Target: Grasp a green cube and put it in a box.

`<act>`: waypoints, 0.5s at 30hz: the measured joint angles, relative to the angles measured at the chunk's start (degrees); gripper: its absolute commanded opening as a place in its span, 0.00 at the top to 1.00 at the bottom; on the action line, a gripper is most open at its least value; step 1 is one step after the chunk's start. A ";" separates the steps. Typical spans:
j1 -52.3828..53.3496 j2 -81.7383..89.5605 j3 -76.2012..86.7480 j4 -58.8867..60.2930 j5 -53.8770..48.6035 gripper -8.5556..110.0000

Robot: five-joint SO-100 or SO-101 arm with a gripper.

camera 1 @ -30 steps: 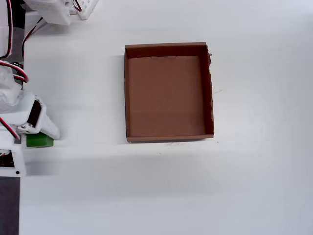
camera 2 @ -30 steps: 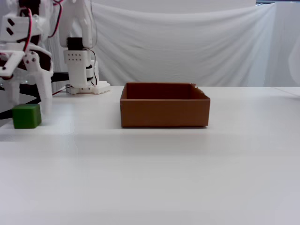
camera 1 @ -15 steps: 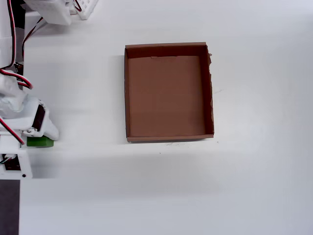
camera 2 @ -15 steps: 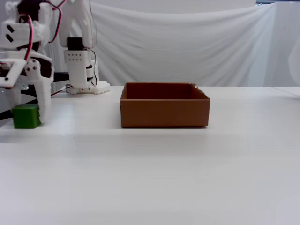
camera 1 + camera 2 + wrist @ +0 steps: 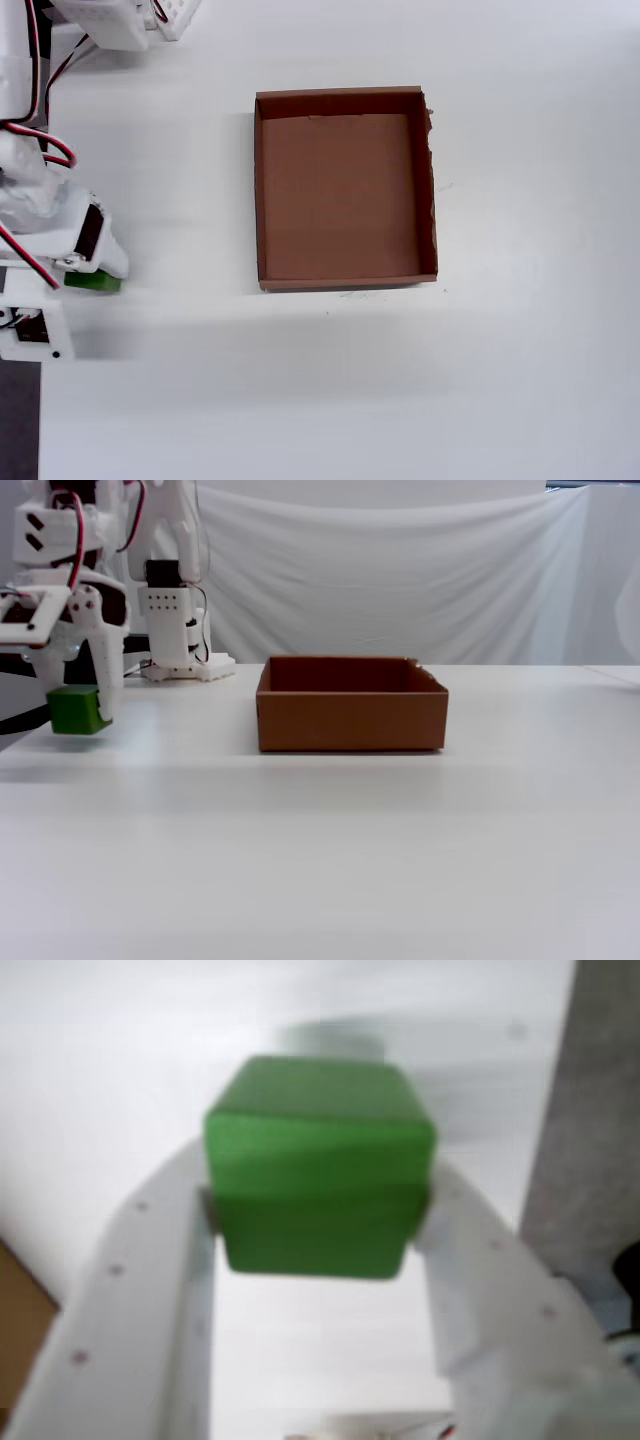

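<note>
With the green cube (image 5: 318,1165) clamped between my jaws, I hang near the left edge of the white surface (image 5: 400,840) as the fixed view shows it, the cube (image 5: 78,710) clear of the tabletop with a gap beneath it. The grasp looks done; the carry is the step in hand. In the overhead view only a sliver of the cube (image 5: 95,281) shows under my wrist, well apart from the box (image 5: 263,200), which sits empty near the middle of the surface. The next move, I judge, calls for travel toward the box (image 5: 350,725), high enough to clear its near wall, before any release.
</note>
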 measured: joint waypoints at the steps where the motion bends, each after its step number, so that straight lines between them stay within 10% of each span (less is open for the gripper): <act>1: -1.05 1.58 0.00 0.79 1.23 0.81; 15: -25.58 14.41 0.09 12.30 17.75 0.81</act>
